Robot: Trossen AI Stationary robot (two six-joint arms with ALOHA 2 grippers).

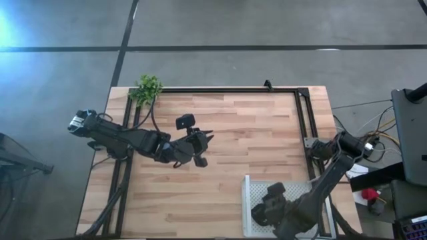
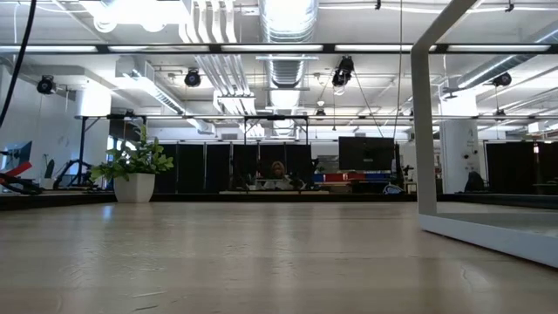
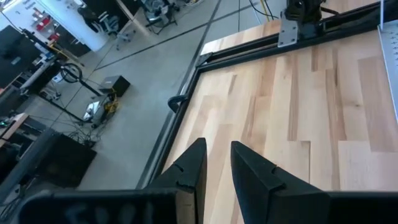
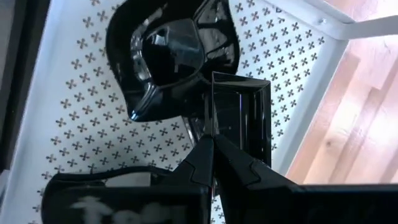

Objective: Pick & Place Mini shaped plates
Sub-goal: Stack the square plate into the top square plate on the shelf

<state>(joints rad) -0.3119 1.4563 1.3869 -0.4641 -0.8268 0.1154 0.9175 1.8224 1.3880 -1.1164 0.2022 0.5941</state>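
My right gripper (image 4: 211,142) hangs over the white perforated tray (image 4: 74,124) at the table's near right (image 1: 250,193), shut on a square black mini plate (image 4: 242,118). A rounded, wavy-edged black mini plate (image 4: 168,56) lies flat on the tray floor just beyond it. In the high view the arm's own body covers much of both plates. My left gripper (image 3: 216,163) is raised above the table's middle left (image 1: 202,141), slightly open, with nothing between its fingers. My right gripper pinches the square plate's thin raised rim (image 4: 211,121) between its two fingertips, coming from above and pointing down. The plate hangs edge-up below the fingers, over the tray. Whether its lower end touches the tray cannot be told.
A small green plant (image 1: 148,88) stands at the far left corner. Black rails (image 1: 303,120) frame the wooden tabletop. The tray's white edge (image 2: 488,231) rises at the right in the low view. Bare wood (image 1: 260,133) lies between the two arms.
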